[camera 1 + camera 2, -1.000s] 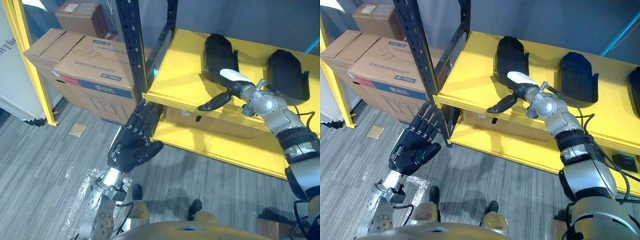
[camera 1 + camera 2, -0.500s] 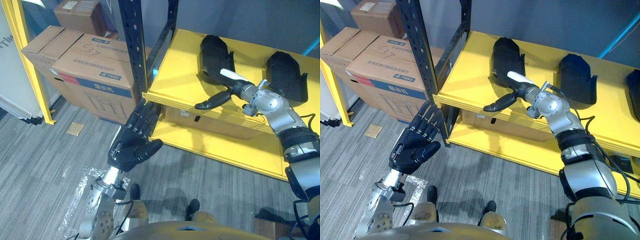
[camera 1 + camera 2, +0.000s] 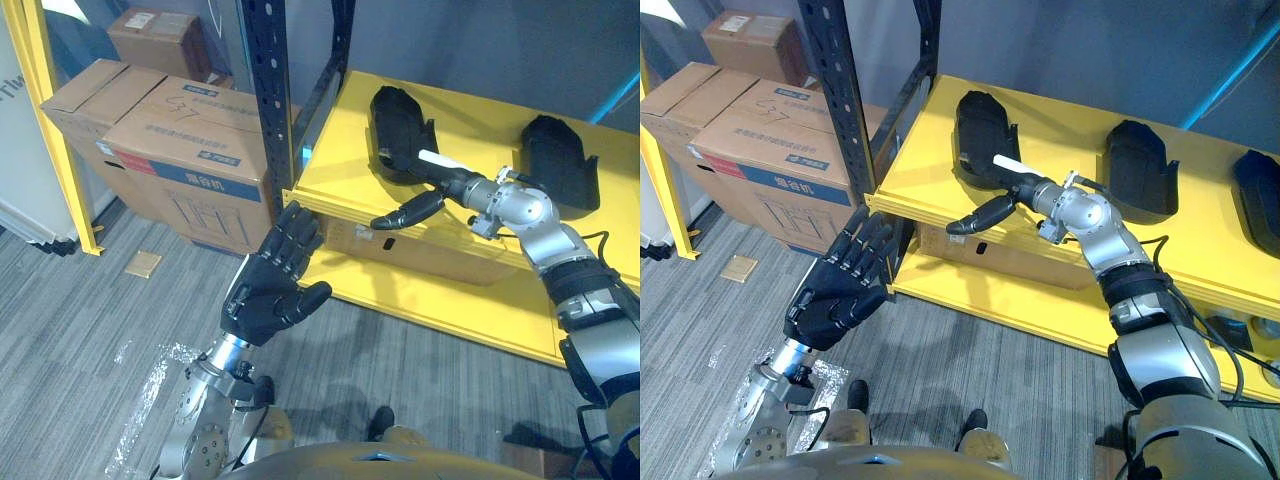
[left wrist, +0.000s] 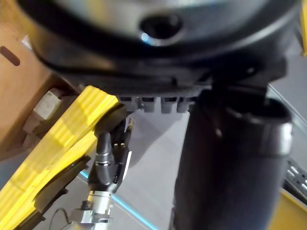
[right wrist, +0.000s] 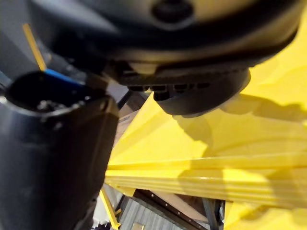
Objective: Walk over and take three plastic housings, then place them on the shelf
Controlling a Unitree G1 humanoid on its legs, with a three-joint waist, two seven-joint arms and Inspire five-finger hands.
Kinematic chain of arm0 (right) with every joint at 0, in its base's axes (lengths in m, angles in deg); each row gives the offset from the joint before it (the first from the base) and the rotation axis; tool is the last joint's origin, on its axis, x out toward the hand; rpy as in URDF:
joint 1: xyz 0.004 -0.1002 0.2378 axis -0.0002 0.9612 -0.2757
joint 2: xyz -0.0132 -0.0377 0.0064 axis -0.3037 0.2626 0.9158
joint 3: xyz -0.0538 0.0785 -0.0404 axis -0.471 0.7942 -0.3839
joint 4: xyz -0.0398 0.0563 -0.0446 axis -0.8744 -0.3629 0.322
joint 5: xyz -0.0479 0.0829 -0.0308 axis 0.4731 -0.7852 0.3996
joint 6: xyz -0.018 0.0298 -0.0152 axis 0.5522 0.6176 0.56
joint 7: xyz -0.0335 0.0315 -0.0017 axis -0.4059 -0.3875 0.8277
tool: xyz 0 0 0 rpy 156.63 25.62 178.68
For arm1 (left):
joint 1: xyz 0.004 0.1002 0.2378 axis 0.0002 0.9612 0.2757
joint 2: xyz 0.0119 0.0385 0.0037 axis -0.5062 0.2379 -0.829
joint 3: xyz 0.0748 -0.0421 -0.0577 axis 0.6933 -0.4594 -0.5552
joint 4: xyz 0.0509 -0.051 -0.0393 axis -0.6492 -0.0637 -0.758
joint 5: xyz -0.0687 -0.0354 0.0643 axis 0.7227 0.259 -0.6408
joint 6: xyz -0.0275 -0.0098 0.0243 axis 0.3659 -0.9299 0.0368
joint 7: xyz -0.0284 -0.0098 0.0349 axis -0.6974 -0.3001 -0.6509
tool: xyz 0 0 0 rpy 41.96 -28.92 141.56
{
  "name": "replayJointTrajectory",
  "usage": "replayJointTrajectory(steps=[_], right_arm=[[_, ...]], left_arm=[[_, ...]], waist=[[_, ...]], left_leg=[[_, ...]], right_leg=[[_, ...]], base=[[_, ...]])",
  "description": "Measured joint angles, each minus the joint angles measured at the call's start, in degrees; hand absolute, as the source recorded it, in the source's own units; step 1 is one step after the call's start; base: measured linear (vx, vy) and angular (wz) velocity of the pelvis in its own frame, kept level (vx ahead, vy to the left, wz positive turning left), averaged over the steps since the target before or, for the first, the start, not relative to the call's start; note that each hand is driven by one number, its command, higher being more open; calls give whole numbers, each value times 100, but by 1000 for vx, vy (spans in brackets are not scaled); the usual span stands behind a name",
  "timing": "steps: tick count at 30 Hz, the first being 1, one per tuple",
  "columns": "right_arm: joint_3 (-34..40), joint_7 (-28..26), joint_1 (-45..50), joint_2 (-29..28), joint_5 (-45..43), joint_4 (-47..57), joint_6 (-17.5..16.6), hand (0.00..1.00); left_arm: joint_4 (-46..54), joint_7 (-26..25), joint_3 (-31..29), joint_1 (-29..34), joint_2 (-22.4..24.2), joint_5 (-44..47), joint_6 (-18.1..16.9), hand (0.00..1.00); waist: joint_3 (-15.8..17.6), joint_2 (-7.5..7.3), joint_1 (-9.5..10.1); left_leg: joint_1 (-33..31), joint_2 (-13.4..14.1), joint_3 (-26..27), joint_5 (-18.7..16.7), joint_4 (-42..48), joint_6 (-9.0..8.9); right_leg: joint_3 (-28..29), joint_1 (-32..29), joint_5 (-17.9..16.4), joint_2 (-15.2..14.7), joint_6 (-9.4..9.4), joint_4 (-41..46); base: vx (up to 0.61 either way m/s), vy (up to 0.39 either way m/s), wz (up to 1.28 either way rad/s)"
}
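Three housings (image 3: 978, 135) (image 3: 1137, 158) (image 3: 1260, 200) sit on the shelf (image 3: 920, 168); left hand (image 3: 835, 295), right hand (image 3: 1025, 196) fingers outstretched.

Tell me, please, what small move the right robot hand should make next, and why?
Probably bring the right robot hand onto the left plastic housing, to grasp it. It is open, fingers straight, by the left plastic housing, and holds nothing. With the middle housing and the right housing, three lie on the shelf, still to be taken. The left robot hand hangs open below.
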Motion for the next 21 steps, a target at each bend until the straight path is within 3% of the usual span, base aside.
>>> replayJointTrajectory(steps=[8,13,17,21], right_arm=[[127,1064,183,-266,4,25,182,100],[485,1678,241,-362,1139,228,-214,100],[575,1774,202,-361,1577,532,-441,100],[444,1766,89,-353,1809,492,-378,100]], left_arm=[[0,-13,138,0,-42,-23,-2,100],[-1,-97,143,2,-40,-24,-7,100],[-3,-121,151,4,-40,-25,-23,100],[-9,-170,150,26,-39,-27,-65,100]], waist=[[-9,-5,-14],[-11,0,-44],[-13,3,-40],[-14,6,-25]], left_leg=[[-1,-1,11,20,-16,-6],[-8,-2,-4,22,-35,-7],[-31,-5,-31,22,-18,-7],[-98,-9,-112,22,16,-7]], right_leg=[[17,-21,2,0,-1,0],[21,-42,3,2,1,-1],[6,-43,3,3,1,-3],[-67,-35,2,2,1,-7]], base=[[-4,0,-1],[0,0,0],[0,0,2],[0,-1,10]])
